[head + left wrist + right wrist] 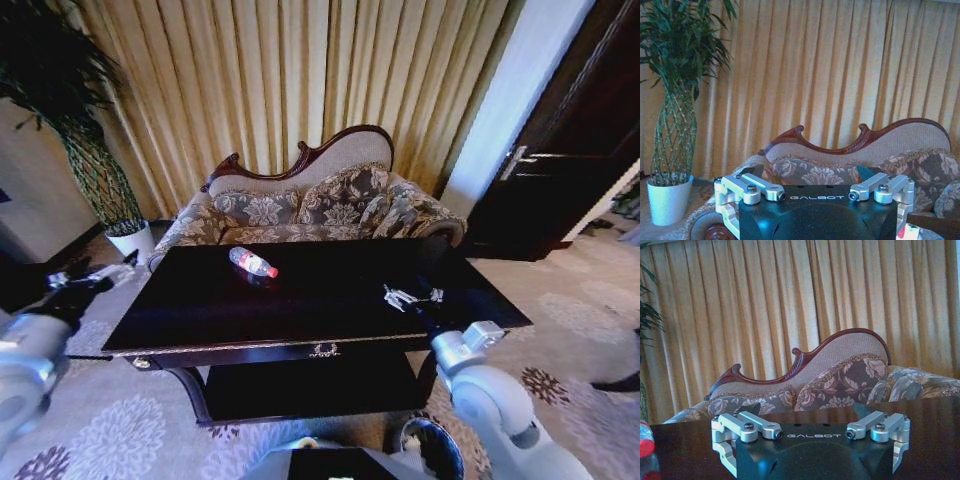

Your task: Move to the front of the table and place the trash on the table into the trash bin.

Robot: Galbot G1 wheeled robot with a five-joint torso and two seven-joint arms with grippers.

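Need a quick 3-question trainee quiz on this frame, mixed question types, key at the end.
1. True or false: the bottle stands upright on the table.
2. Which gripper is over the tabletop? A) left gripper B) right gripper
3. Fill in: the trash bin sits on the floor near the robot's ____ arm.

Key
1. False: it lies on its side.
2. B. The left one hangs off the table's left end; both have open jaws in the wrist views.
3. Right.
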